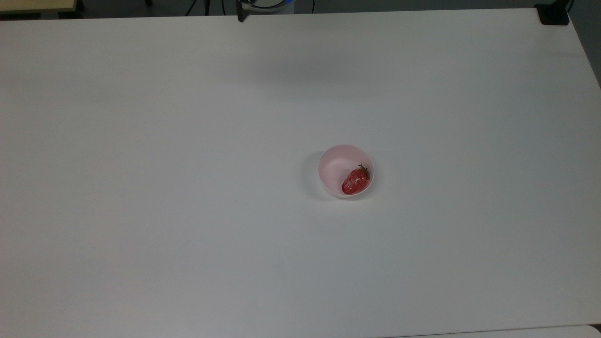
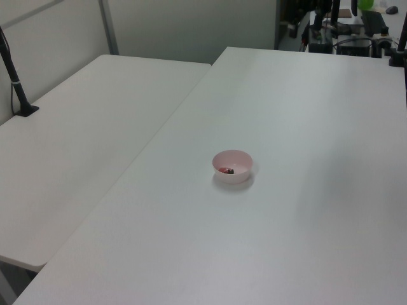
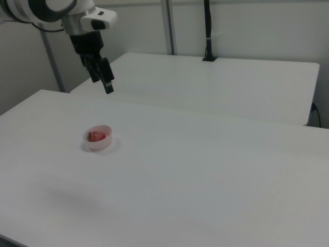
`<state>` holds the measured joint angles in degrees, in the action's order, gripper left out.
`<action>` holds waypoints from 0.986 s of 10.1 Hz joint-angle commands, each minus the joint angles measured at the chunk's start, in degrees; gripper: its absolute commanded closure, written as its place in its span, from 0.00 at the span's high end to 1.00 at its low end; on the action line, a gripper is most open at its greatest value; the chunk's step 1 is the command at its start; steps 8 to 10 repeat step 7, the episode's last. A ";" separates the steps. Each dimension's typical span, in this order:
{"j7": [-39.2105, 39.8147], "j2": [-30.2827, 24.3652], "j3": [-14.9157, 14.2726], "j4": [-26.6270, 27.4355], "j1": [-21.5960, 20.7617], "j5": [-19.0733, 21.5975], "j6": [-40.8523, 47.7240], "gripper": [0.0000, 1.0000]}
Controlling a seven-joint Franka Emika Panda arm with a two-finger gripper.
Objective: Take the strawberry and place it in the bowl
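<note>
The red strawberry [image 1: 355, 181] lies on its side inside the pale pink bowl [image 1: 328, 159], against the rim on the top view's right, with its green cap pointing up-right. The left view has the bowl [image 2: 233, 176] at mid-table with a bit of the strawberry [image 2: 224, 169] showing over the rim. In the right view my gripper [image 3: 103, 86] hangs open and empty, high above the table and well in front of the bowl [image 3: 100, 145] and strawberry [image 3: 96, 136]. A dark fingertip [image 1: 241, 18] pokes in at the top view's upper edge.
The bowl stands on a wide white table [image 1: 188, 211]. A second white table [image 2: 76, 140] adjoins it, carrying a black post [image 2: 13, 73]. A black clamp [image 1: 554, 14] sits at the top view's upper right corner. Equipment [image 2: 343, 25] stands beyond the far edge.
</note>
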<state>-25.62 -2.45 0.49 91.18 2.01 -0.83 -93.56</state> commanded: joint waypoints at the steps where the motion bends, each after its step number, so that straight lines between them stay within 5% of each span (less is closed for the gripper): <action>1: 20.29 -1.76 -4.00 1.81 -2.45 -0.58 -0.40 1.00; 10: 20.43 -1.59 -4.00 1.81 -2.71 -0.49 -0.84 1.00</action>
